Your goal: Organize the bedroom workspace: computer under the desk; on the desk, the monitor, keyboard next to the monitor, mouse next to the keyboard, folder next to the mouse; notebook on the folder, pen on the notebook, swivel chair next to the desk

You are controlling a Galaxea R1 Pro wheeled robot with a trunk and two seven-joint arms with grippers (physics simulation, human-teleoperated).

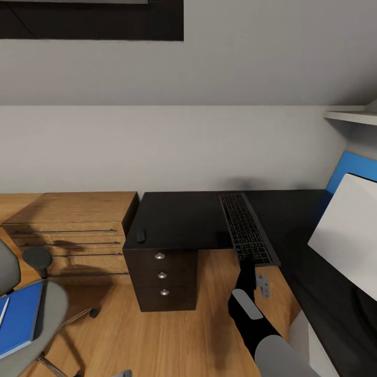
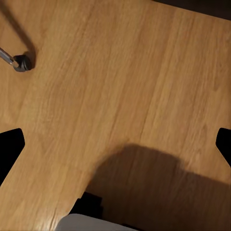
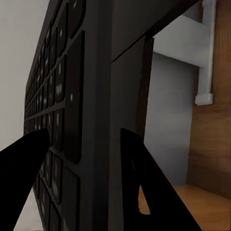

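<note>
The right hand [image 1: 250, 263] reaches up from the lower middle of the head view on a black and grey arm and grips the near end of the slim dark-keyed keyboard [image 1: 246, 228]; in the right wrist view its two black fingers [image 3: 144, 187] straddle the keyboard's thin edge [image 3: 72, 120], one on the key face and one on the underside, so the hand is closed on the keyboard. The keyboard is held in the air lengthwise above the glossy black worktop [image 1: 180, 220], its near end hanging past the front edge above the light wood floor [image 1: 157, 335]. A small black rounded mouse [image 1: 140, 235] sits at the worktop's left front corner, just above the dark three-drawer unit with round silver knobs [image 1: 162, 275]. Left of that unit stands a light wooden dresser with long bar handles [image 1: 70, 230], touching or nearly touching it. At the right edge the white back of the wide monitor [image 1: 348, 235] tilts over the worktop's other wing. At the lower left, the grey padded swivel chair [image 1: 50, 309] carries the flat bright blue folder [image 1: 18, 319] on its seat. In the left wrist view the left hand's dark fingertips [image 2: 9, 151] sit far apart, wide open, over bare floor, with one chair castor [image 2: 21, 61] near.
</note>
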